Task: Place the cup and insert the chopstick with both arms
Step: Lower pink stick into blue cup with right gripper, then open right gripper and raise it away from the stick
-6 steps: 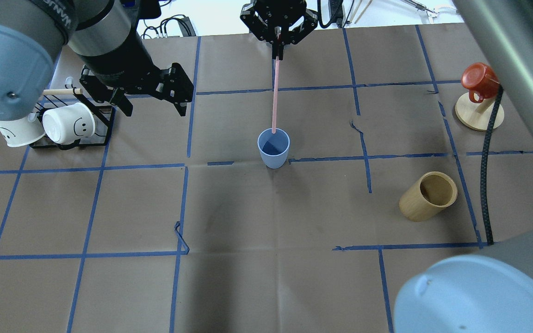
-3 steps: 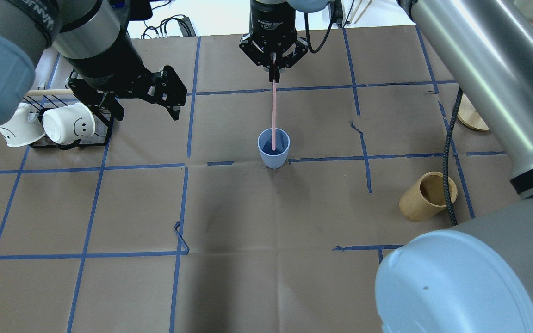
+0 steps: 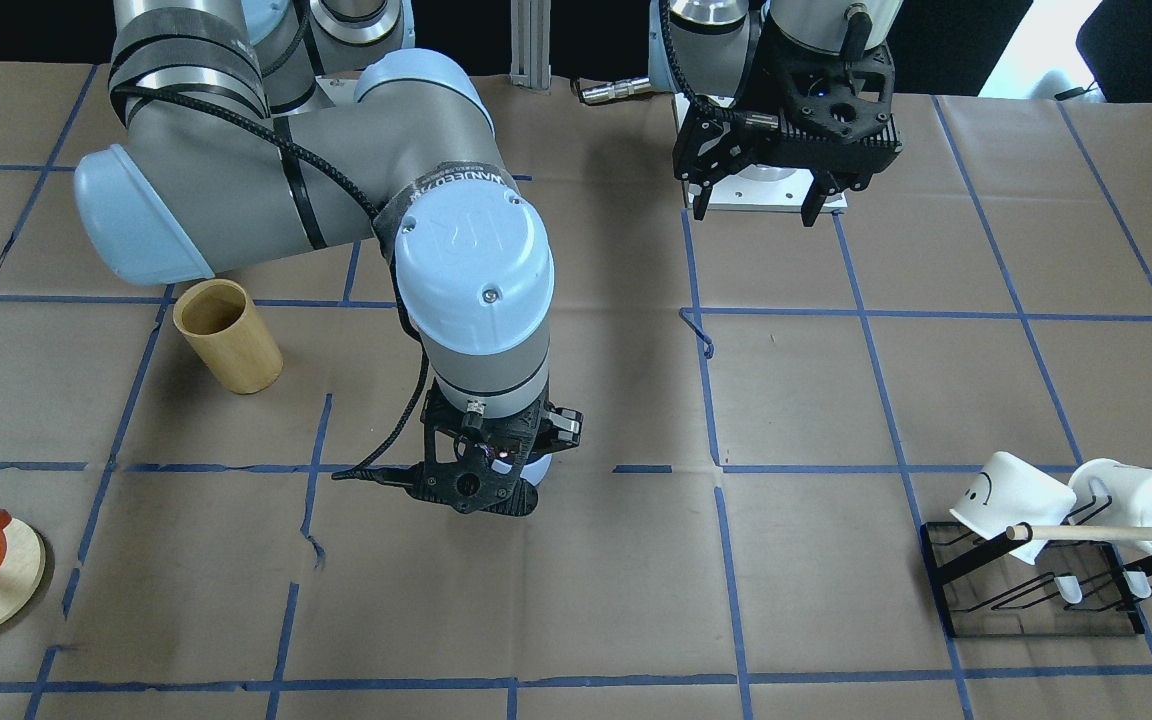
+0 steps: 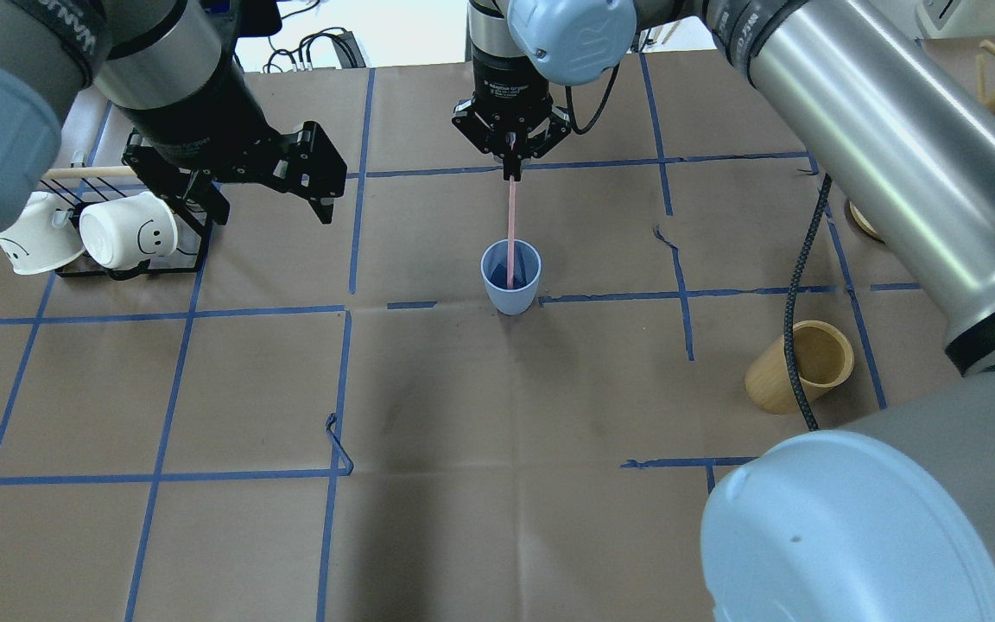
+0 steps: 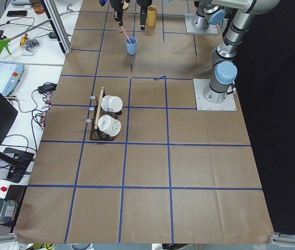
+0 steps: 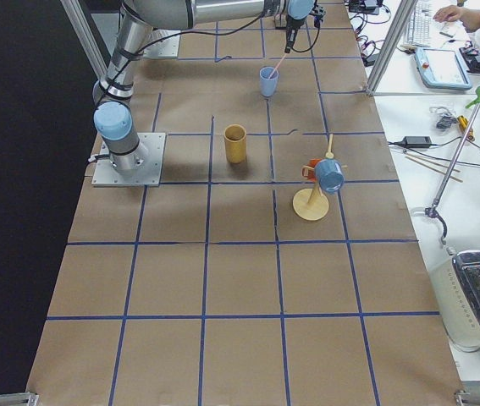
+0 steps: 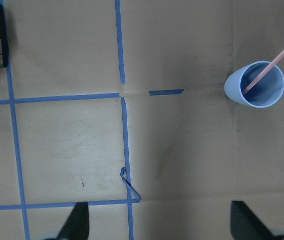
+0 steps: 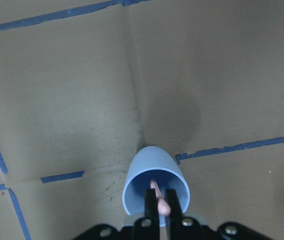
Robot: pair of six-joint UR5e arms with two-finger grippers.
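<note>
The right gripper (image 4: 512, 170) is clamped on the top of the pink chopstick (image 4: 511, 226), whose lower end sits inside the upright cup (image 4: 510, 301). The left gripper (image 4: 266, 206) hangs well apart, fingers spread, empty

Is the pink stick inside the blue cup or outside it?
Inside: the stick dips below the rim of the cup, its top gripped by the right pincer.

smooth plastic cup (image 4: 510, 301), matt creased brown paper (image 4: 463, 389), smooth wooden tumbler (image 4: 770, 384).
</note>
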